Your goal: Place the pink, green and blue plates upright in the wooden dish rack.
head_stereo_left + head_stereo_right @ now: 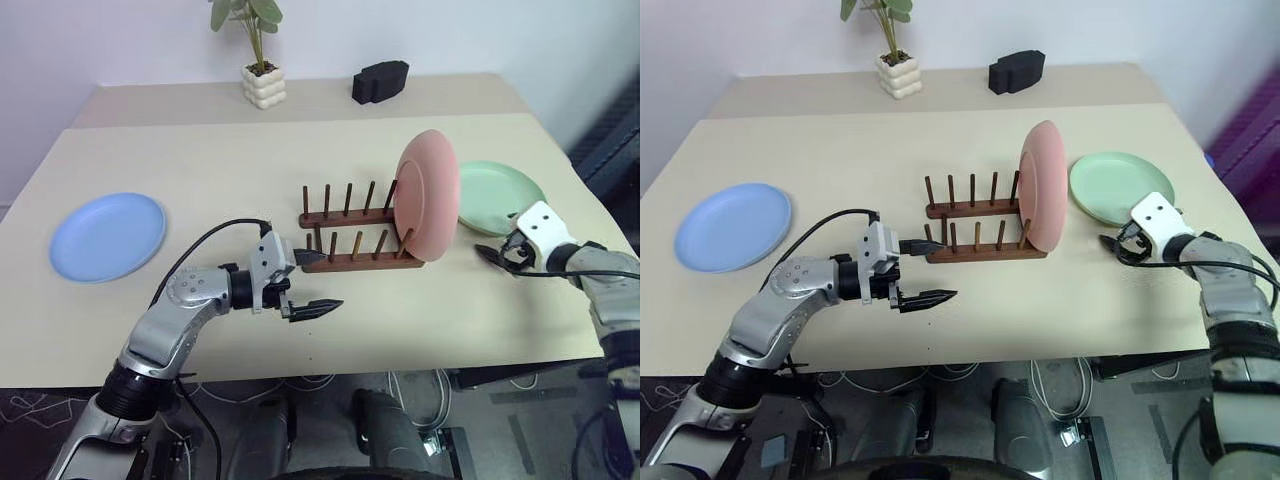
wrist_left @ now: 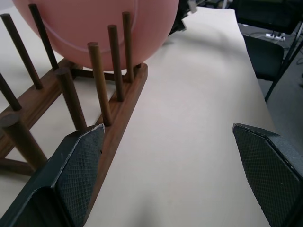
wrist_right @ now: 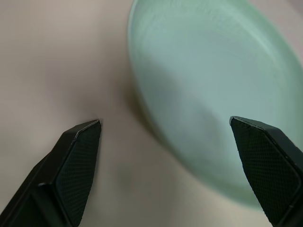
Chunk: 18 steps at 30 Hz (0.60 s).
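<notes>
Where right hand [image 1: 1118, 246] hovers: green plate [image 1: 1110, 186] (near)

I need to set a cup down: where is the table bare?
Bare between the blue plate and the wooden dish rack, and behind the rack. Crowded at the rack's right end: pink plate, green plate, right gripper.

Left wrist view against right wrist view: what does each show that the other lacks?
Left wrist: the wooden dish rack with its pegs, and the pink plate standing upright in it, seen past the left gripper. Right wrist: the green plate lying flat on the table, ahead of the right gripper. Both: open jaws holding nothing, and the beige table beneath.
</notes>
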Available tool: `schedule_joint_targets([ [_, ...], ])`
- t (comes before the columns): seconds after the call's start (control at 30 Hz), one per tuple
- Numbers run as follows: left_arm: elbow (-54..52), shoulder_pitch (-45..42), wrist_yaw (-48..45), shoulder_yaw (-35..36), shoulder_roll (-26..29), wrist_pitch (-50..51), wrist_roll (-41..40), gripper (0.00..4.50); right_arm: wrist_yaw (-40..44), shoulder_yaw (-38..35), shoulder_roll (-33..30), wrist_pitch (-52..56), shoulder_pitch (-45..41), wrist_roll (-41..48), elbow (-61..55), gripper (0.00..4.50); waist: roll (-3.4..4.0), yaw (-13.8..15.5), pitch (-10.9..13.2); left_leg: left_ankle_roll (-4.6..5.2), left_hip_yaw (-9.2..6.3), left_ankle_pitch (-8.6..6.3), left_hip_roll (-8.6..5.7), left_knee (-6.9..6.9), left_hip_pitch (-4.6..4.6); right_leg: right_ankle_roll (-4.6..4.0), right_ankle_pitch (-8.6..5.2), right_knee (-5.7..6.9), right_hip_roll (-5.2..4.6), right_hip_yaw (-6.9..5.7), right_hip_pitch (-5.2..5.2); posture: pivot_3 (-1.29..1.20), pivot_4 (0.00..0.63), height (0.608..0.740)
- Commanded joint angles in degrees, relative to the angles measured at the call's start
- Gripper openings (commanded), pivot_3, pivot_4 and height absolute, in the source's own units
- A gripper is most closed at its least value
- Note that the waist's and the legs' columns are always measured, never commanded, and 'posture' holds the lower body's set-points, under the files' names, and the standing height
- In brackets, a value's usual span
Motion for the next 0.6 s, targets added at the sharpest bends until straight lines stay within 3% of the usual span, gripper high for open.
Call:
schedule_joint_targets([
  [0.03, -0.77, 1.26, 0.58, 1.42, 0.18, -2.10, 0.62, 4.50, -3.61, 2.06, 0.96, -5.35, -2.15, -4.26, 6.62, 3.53, -0.04, 0.01, -0.02, 0.00, 0.00, 0.00, 0.00, 0.00, 0.04, 0.00, 0.00, 0.00, 0.00, 0.00, 0.04, 0.00, 0.150, 0.739],
  [0.27, -0.85, 3.04, 0.72, 1.78, 0.15, -3.18, 0.63, 4.50, -7.41, 1.02, 1.56, -8.51, -1.03, -4.65, 7.00, 0.04, -0.04, 0.36, -0.02, 0.00, 0.01, 0.00, -0.02, 0.01, 0.03, 0.00, 0.00, 0.00, -0.03, 0.07, 0.06, 0.00, 0.150, 0.739],
  [0.4, -0.14, 2.69, 0.54, 1.18, -0.43, -3.77, 0.90, 4.50, -9.66, -0.28, 1.18, -8.14, 2.34, -4.42, 2.52, 0.04, -0.06, 0.39, -0.02, 0.00, -0.01, 0.00, -0.02, 0.00, 0.03, 0.00, 0.00, 0.00, -0.02, 0.07, 0.06, 0.00, 0.150, 0.739],
  [0.6, 0.50, 1.83, 0.63, 0.61, -1.42, -3.75, 1.32, 4.50, -19.80, -6.13, -1.06, -6.04, 9.41, -6.69, -10.90, 0.04, -0.03, 0.38, -0.01, 0.00, 0.00, 0.00, -0.02, -0.02, 0.03, 0.01, -0.01, 0.00, -0.02, 0.08, 0.05, 0.00, 0.150, 0.739],
])
